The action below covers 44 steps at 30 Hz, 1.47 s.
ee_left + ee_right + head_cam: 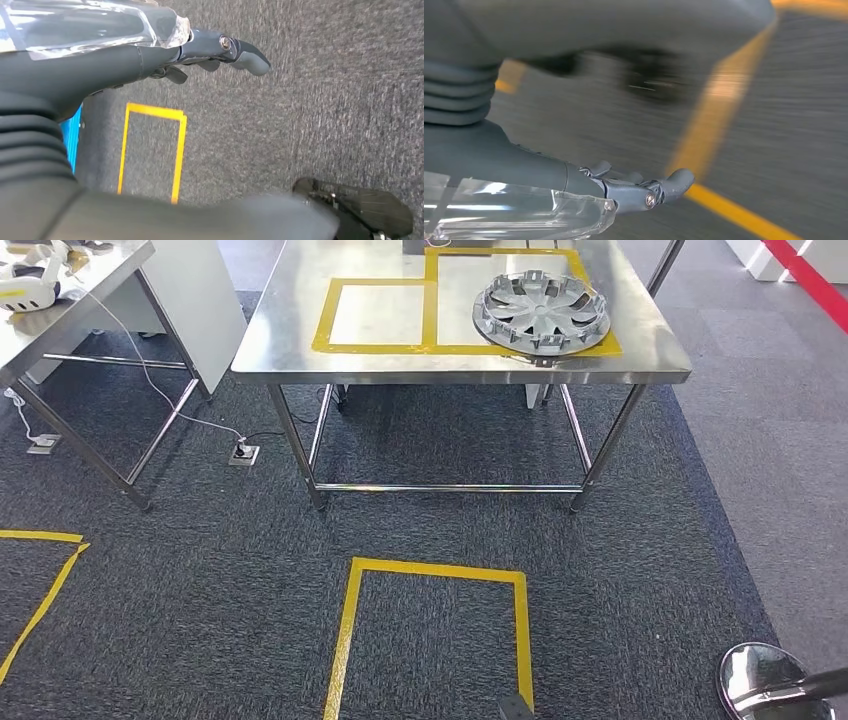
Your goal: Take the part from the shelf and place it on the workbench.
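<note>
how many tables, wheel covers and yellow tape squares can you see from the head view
steel tables: 2, the workbench and a side table
wheel covers: 1, the part on the workbench
yellow tape outlines: 4, two on the workbench, two on the floor
total: 7

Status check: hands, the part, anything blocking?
Left hand and right hand open, holding nothing. Wheel cover lies on the workbench. Nothing in the way.

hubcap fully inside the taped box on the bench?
No. In the head view the hubcap overlaps the yellow tape at the box's near edge, by the workbench rim.
</note>
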Available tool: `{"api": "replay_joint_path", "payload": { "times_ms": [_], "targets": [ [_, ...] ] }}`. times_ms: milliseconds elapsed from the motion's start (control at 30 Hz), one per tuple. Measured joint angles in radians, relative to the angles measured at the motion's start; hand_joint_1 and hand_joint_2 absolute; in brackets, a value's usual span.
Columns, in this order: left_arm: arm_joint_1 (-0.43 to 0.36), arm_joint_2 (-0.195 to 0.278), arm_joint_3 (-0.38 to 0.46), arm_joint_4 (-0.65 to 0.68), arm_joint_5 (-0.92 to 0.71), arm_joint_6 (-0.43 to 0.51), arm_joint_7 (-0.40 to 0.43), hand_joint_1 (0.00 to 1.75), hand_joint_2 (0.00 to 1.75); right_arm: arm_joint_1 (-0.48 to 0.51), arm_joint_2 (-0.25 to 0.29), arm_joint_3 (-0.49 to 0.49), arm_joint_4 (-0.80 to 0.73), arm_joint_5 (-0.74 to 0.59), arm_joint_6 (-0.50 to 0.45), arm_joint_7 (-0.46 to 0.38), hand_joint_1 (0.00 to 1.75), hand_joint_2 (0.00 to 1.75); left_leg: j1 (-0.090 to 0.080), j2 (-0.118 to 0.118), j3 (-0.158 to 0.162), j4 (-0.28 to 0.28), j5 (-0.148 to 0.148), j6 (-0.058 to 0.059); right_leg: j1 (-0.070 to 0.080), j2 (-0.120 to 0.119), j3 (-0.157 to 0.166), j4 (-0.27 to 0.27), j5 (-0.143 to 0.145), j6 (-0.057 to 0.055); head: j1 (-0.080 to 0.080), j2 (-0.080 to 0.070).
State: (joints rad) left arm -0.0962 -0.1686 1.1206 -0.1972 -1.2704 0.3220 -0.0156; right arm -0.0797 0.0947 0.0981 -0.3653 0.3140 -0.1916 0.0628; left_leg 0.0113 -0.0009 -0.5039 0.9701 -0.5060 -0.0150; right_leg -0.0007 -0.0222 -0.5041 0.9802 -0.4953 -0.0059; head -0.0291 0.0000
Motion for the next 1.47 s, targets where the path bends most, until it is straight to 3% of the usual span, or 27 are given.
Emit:
{"api": "replay_joint_path", "payload": {
  "times_ms": [67, 133, 233, 267, 367, 500, 600, 633, 733, 833, 1067, 1100, 1200, 1233, 1467],
  "targets": [
    [0.001, 0.000, 0.003, 0.000, 0.004, -0.008, 0.000, 0.00, 1.75, 0.023, -0.011, -0.010, 0.054, 0.006, 0.005, 0.090, 0.00, 1.75, -0.003, 0.001, -0.003, 0.000, -0.001, 0.004, 0.000, 0.002, -0.005, 0.002, 0.002, 0.001, 0.002, 0.000],
    [0.001, 0.002, 0.005, 0.000, 0.000, -0.014, -0.009, 0.00, 1.75, 0.039, -0.017, -0.018, 0.089, 0.010, 0.008, 0.119, 0.00, 1.75, -0.005, 0.003, -0.005, 0.003, -0.002, 0.010, -0.001, 0.004, -0.006, 0.000, 0.005, 0.006, 0.003, 0.000],
    [-0.002, 0.005, 0.004, 0.000, -0.015, -0.036, -0.017, 0.00, 1.75, 0.039, -0.022, -0.026, 0.121, 0.030, 0.074, 0.125, 0.00, 0.44, -0.008, 0.007, -0.006, 0.005, -0.002, 0.017, -0.004, 0.007, -0.008, -0.001, 0.009, 0.013, 0.002, 0.000],
    [-0.002, 0.006, 0.004, 0.000, -0.019, -0.042, -0.018, 0.00, 1.31, 0.038, -0.022, -0.025, 0.127, 0.041, 0.092, 0.125, 0.00, 0.00, -0.009, 0.008, -0.006, 0.005, -0.002, 0.019, -0.005, 0.007, -0.008, -0.001, 0.010, 0.016, 0.002, 0.000],
    [-0.003, 0.009, 0.002, 0.000, -0.030, -0.047, -0.028, 0.00, 0.00, 0.035, -0.023, -0.016, 0.141, 0.073, 0.098, 0.110, 0.00, 0.00, -0.010, 0.008, -0.007, 0.006, 0.001, 0.024, -0.006, 0.007, -0.009, -0.002, 0.012, 0.022, 0.002, 0.000],
    [-0.003, 0.010, -0.004, 0.000, -0.040, -0.043, -0.054, 0.00, 0.00, 0.034, -0.022, 0.002, 0.153, 0.099, 0.071, 0.080, 0.00, 0.00, -0.010, 0.007, -0.008, 0.006, 0.003, 0.026, -0.006, 0.007, -0.010, -0.002, 0.014, 0.025, 0.002, 0.000],
    [-0.004, 0.010, -0.007, 0.000, -0.043, -0.043, -0.061, 0.00, 0.00, 0.033, -0.022, 0.010, 0.157, 0.105, 0.063, 0.071, 0.00, 1.31, -0.010, 0.007, -0.008, 0.006, 0.005, 0.025, -0.005, 0.007, -0.010, -0.001, 0.015, 0.024, 0.002, 0.000],
    [-0.003, 0.010, -0.008, 0.000, -0.043, -0.043, -0.063, 0.00, 0.44, 0.033, -0.022, 0.012, 0.158, 0.106, 0.063, 0.070, 0.00, 1.75, -0.010, 0.007, -0.008, 0.006, 0.005, 0.025, -0.005, 0.007, -0.010, 0.000, 0.015, 0.024, 0.002, 0.000],
    [-0.003, 0.010, -0.010, 0.000, -0.046, -0.039, -0.064, 0.00, 1.75, 0.033, -0.022, 0.017, 0.162, 0.107, 0.062, 0.058, 0.00, 1.75, -0.010, 0.007, -0.008, 0.006, 0.005, 0.025, -0.005, 0.007, -0.011, 0.000, 0.015, 0.024, 0.002, 0.000],
    [0.000, 0.012, -0.032, -0.001, -0.031, -0.035, -0.058, 0.00, 1.75, 0.034, -0.023, 0.018, 0.163, 0.093, 0.068, 0.032, 0.00, 1.75, -0.010, 0.007, -0.008, 0.006, 0.005, 0.025, -0.005, 0.007, -0.012, 0.000, 0.015, 0.024, 0.002, 0.000],
    [0.028, 0.032, -0.176, -0.016, 0.151, -0.070, -0.041, 0.00, 1.75, 0.040, -0.028, 0.015, 0.159, 0.029, 0.087, 0.007, 0.00, 1.75, -0.009, 0.008, -0.009, 0.006, 0.005, 0.025, -0.005, 0.007, -0.013, 0.000, 0.015, 0.024, 0.002, 0.000],
    [0.032, 0.035, -0.198, -0.019, 0.179, -0.076, -0.039, 0.00, 1.75, 0.040, -0.029, 0.014, 0.156, 0.021, 0.089, 0.005, 0.00, 1.31, -0.009, 0.008, -0.009, 0.006, 0.005, 0.025, -0.005, 0.007, -0.013, 0.000, 0.015, 0.024, 0.002, 0.000],
    [0.047, 0.046, -0.268, -0.030, 0.266, -0.095, -0.034, 0.00, 0.44, 0.049, -0.033, 0.012, 0.149, -0.004, 0.098, 0.002, 0.00, 0.00, -0.009, 0.007, -0.009, 0.006, 0.005, 0.025, -0.005, 0.007, -0.013, 0.000, 0.014, 0.024, 0.002, 0.000],
    [0.053, 0.049, -0.292, -0.035, 0.295, -0.102, -0.033, 0.00, 0.00, 0.055, -0.034, 0.010, 0.146, -0.012, 0.101, 0.001, 0.00, 0.00, -0.009, 0.007, -0.010, 0.006, 0.005, 0.025, -0.005, 0.007, -0.013, 0.000, 0.014, 0.024, 0.002, 0.000],
    [0.087, 0.071, -0.444, -0.062, 0.484, -0.143, -0.026, 0.00, 0.00, 0.094, -0.041, -0.003, 0.121, -0.070, 0.119, -0.012, 0.00, 0.00, -0.009, 0.007, -0.012, 0.006, 0.005, 0.025, -0.005, 0.007, -0.015, 0.000, 0.014, 0.024, 0.002, 0.000]
  ]
}}
